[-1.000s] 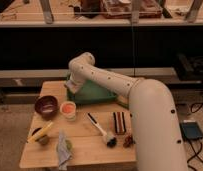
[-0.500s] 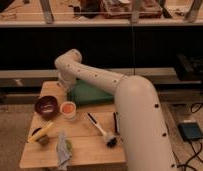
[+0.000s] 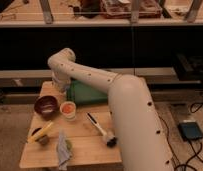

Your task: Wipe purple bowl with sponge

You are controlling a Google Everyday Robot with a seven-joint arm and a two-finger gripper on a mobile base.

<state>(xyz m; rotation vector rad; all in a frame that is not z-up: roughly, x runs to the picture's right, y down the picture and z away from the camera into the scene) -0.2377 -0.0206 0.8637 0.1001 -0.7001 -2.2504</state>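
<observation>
1. The purple bowl (image 3: 46,106) stands upright near the left edge of the wooden surface (image 3: 90,150), with its lighter inside facing up.
2. The end effector (image 3: 60,88) is behind the purple bowl and a little to its right, toward the far edge of the surface. It sits at the lower end of the arm's last link, which points downward.
3. The end effector is apart from the purple bowl and not over its opening; bare wood shows between the two.
4. The end effector's fingers are nearly closed. The wrist hides most of them, so I cannot tell whether anything is pinched between them.
5. The sponge cannot be picked out anywhere around the purple bowl.
6. The white arm (image 3: 120,100) rises from the front right of the purple bowl, runs up and left, and bends at a rounded joint above and behind the bowl.
7. A small white cup (image 3: 68,109) with an orange inside stands just right of the purple bowl; whether the two touch is unclear.
8. A green tray (image 3: 90,94) lies behind and to the right of the purple bowl, partly covered by the arm.
9. In front of the purple bowl a yellow block (image 3: 40,132) lies tilted across a small dark object.
10. A grey-blue cloth rag (image 3: 62,148) lies crumpled in front of the purple bowl, slightly to the right.
11. A brush (image 3: 101,129) with a pale handle and a dark head lies diagonally, further right and in front of the purple bowl.
</observation>
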